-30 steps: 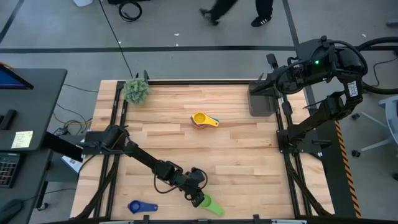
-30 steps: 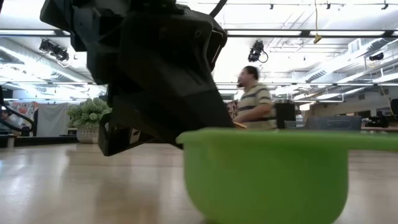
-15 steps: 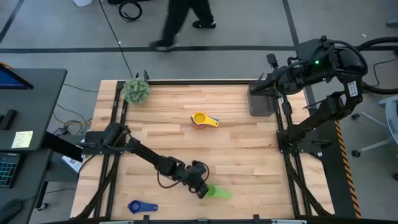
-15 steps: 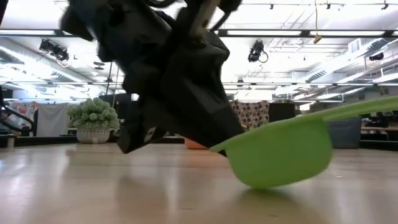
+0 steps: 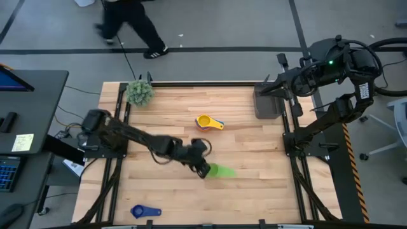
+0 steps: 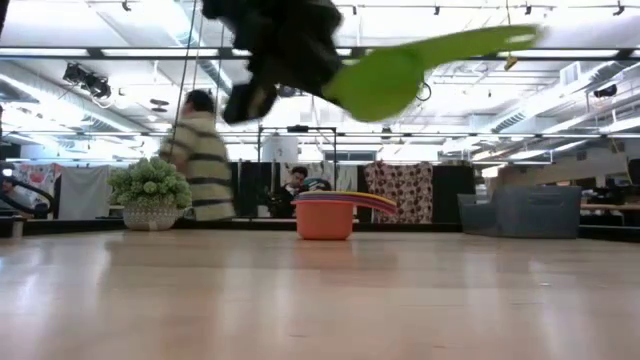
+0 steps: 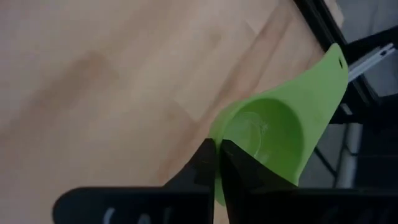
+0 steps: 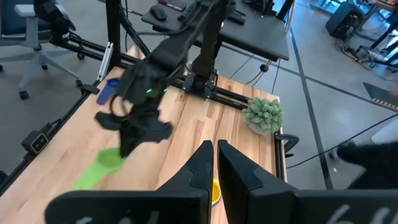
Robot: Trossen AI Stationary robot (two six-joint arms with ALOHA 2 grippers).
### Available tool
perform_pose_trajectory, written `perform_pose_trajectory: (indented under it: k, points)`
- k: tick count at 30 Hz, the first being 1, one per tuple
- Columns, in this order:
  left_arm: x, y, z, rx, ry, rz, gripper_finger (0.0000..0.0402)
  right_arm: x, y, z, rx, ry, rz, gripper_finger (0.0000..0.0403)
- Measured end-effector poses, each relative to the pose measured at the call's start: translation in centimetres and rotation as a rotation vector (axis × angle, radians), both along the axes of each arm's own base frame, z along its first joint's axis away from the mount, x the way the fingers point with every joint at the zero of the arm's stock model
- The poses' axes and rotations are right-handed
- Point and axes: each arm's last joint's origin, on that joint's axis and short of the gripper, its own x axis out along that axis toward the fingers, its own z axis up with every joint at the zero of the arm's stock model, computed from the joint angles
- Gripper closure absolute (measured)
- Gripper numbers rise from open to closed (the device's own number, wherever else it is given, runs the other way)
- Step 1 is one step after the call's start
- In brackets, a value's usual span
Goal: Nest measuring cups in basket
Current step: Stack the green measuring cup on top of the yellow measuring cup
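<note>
Left wrist view | left pincer (image 7: 216, 163) pinches green cup (image 7: 273, 134) rim | handle in full view

A dark robot gripper (image 6: 330, 85) hangs high above the pale wooden table top (image 6: 320, 300), pinching the rim of a bright green plastic measuring cup (image 6: 385, 75) whose flat handle slants up toward the ceiling lights. Far back on the table stands a stack of nested plastic measuring cups (image 6: 335, 212), orange at the bottom with coloured rims above. A fuzzy green plant-like ball (image 6: 150, 195) sits near the table's far edge, and a person in a striped shirt (image 6: 205, 160) shows just beside it
</note>
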Motion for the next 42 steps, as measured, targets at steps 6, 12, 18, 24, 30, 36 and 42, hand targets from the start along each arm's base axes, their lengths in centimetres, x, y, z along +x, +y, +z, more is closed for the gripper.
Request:
perform_pose_trajectory:
  k: [6, 12, 18, 24, 30, 36, 42]
  points:
    - [-3.0, 6.1, 4.4, 0.073, 0.038, 0.016, 0.0389, 0.1, 0.0, 0.0, -0.001, -0.001, -0.004, 0.0375]
    - [-4.8, 13.2, 5.9, 0.083, 0.039, -0.024, 0.0389, 1.0, -0.3, 0.1, 0.004, -0.021, -0.094, 0.0375]
    - [-6.0, 18.6, 5.7, 0.119, 0.026, -0.058, 0.0389, 1.6, -0.6, -0.1, -0.026, -0.005, -0.201, 0.0376]
    - [-6.7, 21.5, 5.0, 0.159, 0.049, -0.046, 0.0389, 1.8, -0.8, -0.1, -0.044, -0.009, -0.272, 0.0389]
    - [-5.2, 22.9, 2.1, 0.112, 0.082, -0.08, 0.0389, 1.8, -1.3, -0.1, -0.05, -0.012, -0.316, 0.0395]
    - [-3.5, 23.6, -0.6, 0.091, 0.098, -0.088, 0.0389, 1.7, -2.0, -0.1, -0.056, -0.011, -0.355, 0.0389]
    - [-2.3, 24.2, -2.2, 0.108, 0.078, -0.078, 0.0389, 1.6, -2.6, -0.1, -0.06, -0.009, -0.387, 0.0394]
